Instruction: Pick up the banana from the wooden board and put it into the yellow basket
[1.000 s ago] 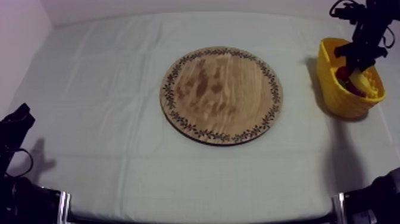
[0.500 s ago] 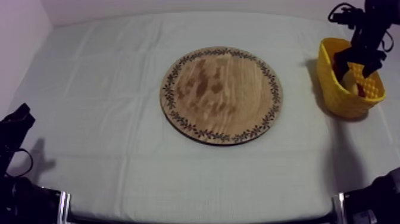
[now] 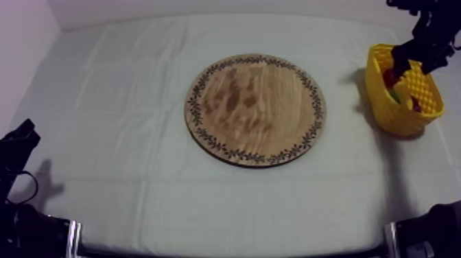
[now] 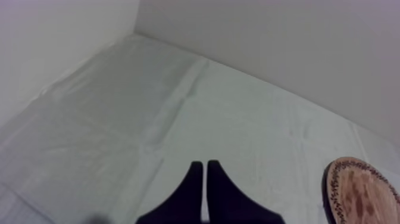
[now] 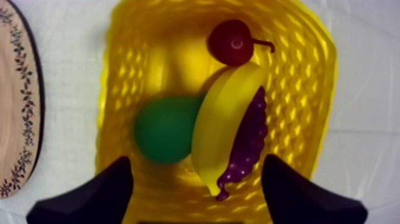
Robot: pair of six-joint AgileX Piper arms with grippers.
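The banana (image 5: 220,125) lies inside the yellow basket (image 5: 131,47), resting between a green pear (image 5: 163,130) and a bunch of purple grapes (image 5: 247,140). A small red fruit (image 5: 231,42) sits beyond them. My right gripper (image 5: 196,162) hovers open above the basket with nothing between its fingers. In the top view it (image 3: 418,60) hangs over the basket (image 3: 391,110) at the table's right side. The round wooden board (image 3: 255,108) is bare. My left gripper (image 4: 204,173) is shut on nothing, resting low at the left (image 3: 20,137).
The board's patterned rim (image 5: 15,107) lies just beside the basket. Grey-white cloth (image 3: 123,103) covers the table all around the board. A pale wall (image 4: 268,47) runs along the far edge.
My right gripper has risen out of the basket, its fingers spread apart, and the banana stays lying in the basket. The left arm has not moved.
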